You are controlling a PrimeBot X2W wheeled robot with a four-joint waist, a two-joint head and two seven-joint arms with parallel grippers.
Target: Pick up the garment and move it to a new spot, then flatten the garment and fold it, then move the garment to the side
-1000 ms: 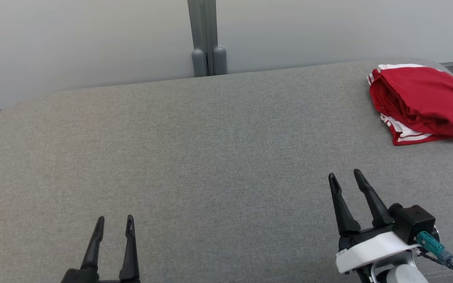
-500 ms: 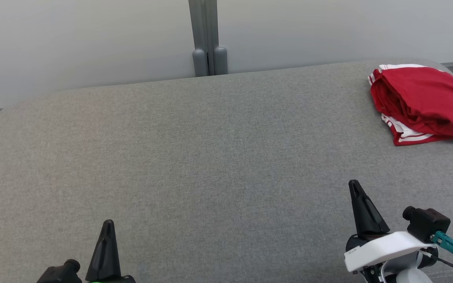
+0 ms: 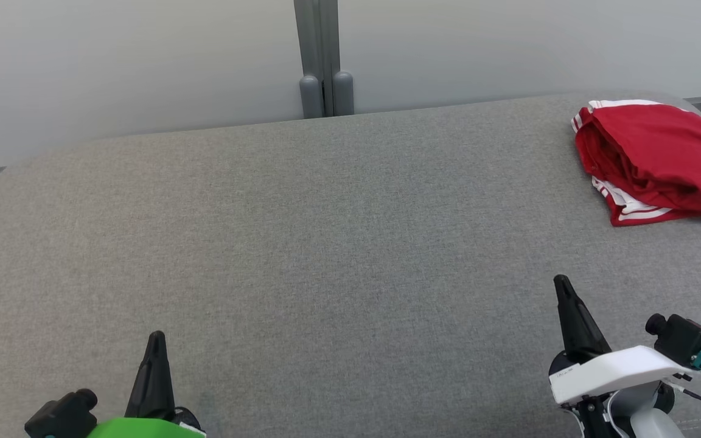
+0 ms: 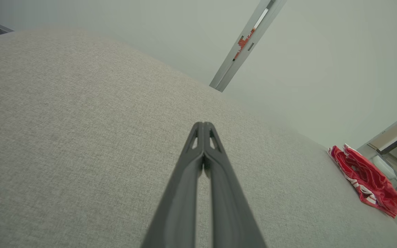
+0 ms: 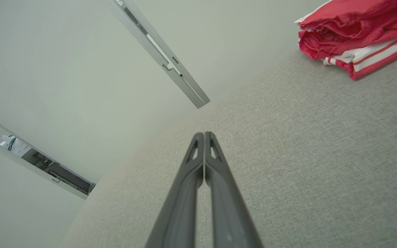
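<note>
Here, garment [image 3: 655,161]: lay red, white-striped and loosely folded at the table's [image 3: 326,243] far right edge.
Left gripper [image 3: 156,336]: clenched on nothing, low at the near edge.
Right gripper [image 3: 562,280]: clenched too, empty, well apart from the garment.
Stage: you could read a bundle awaiting pickup, or a fold already set aside.
Care: either way, your tips were best held clear of its loose layers.

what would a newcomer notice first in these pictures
The red garment with white stripes stands out at once, lying in a loose bundle at the far right corner of the grey fabric surface. Next come the left gripper and right gripper at the near edge, both shut on nothing and well apart from the garment.
</note>
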